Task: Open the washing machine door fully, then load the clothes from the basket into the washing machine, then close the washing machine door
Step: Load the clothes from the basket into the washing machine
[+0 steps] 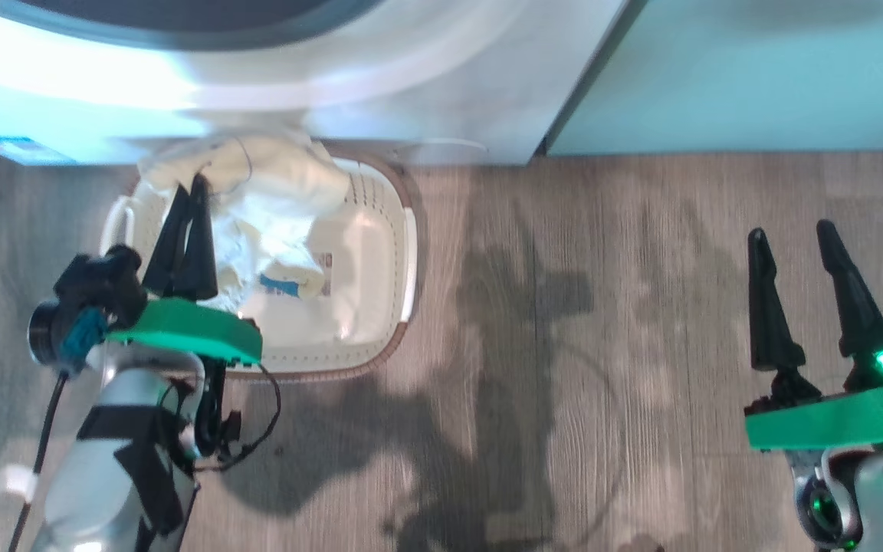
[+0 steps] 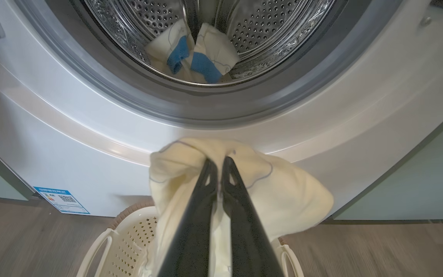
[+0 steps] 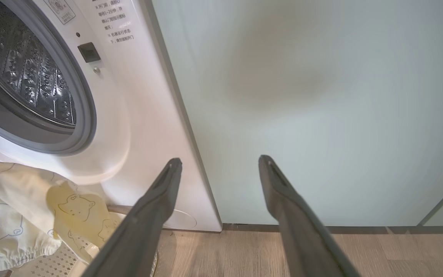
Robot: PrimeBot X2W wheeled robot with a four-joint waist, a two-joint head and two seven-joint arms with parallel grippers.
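Our left hand [image 2: 218, 163] is clamped on 1 pale yellow garment [image 2: 283, 192]. Our right hand [image 1: 790, 234] stands wide and empty above the floor [image 1: 564, 307]. More clothes [image 1: 288, 280] lie in the basket [image 2: 129, 238], whose near end is cut off. Beyond, the washing machine [image 2: 71, 154] holds another blue-patched piece [image 2: 198, 57] in its half-seen drum [image 2: 275, 34].

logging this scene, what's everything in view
washing machine: one, white, behind the basket
clothes: several, pale yellow and blue, one in the drum, one held up, more in the basket
basket: one, cream, on the floor
sticker: one, blue, low on the washing machine
cabinet panels: two or more, pale green, either side of the washing machine
left end effector: one, dark, shut on one of the clothes
right end effector: one, dark, open over the floor
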